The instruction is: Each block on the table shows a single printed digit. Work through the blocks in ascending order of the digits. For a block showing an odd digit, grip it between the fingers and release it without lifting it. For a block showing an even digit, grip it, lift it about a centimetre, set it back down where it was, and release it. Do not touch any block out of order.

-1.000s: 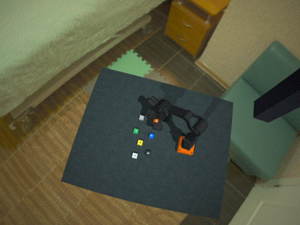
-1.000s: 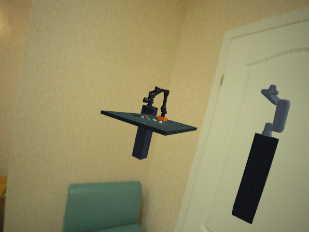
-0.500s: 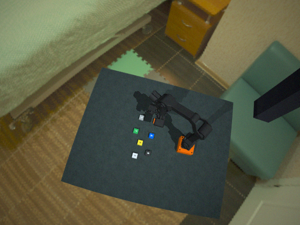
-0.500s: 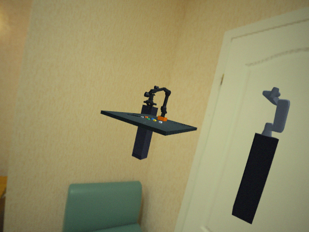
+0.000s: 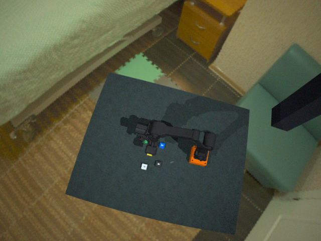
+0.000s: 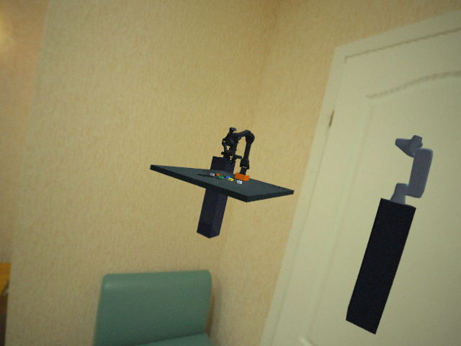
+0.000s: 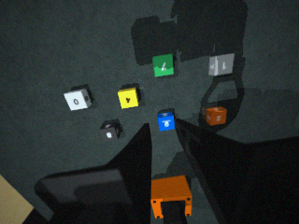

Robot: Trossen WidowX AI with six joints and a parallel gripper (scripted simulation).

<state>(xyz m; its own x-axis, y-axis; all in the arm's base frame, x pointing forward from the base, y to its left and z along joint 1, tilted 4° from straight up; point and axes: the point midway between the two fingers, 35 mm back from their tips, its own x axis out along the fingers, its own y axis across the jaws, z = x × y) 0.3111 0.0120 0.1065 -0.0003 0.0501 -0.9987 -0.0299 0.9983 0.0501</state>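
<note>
My gripper [image 7: 162,125] is open and empty, high above the table, with its tips framing the blue block in the wrist view. The blue block [image 7: 165,121] [image 5: 162,145] shows an underlined digit, 6 or 9. The white block [image 7: 77,100] [image 5: 144,166] shows 0. The grey block [image 7: 221,64] shows 1. The orange block [image 7: 216,116] shows 2. The yellow block [image 7: 128,98] [image 5: 149,154] shows 4. The green block [image 7: 163,65] [image 5: 145,141] shows 7. The dark block [image 7: 109,132] [image 5: 158,163] has an unreadable digit. The arm hides the grey and orange blocks in the top view.
The orange arm base [image 5: 198,161] [image 6: 242,176] [image 7: 171,188] stands on the dark table [image 5: 109,176] [image 6: 268,189]. The blocks lie apart, several centimetres from one another. The arm's shadow falls around the grey and orange blocks.
</note>
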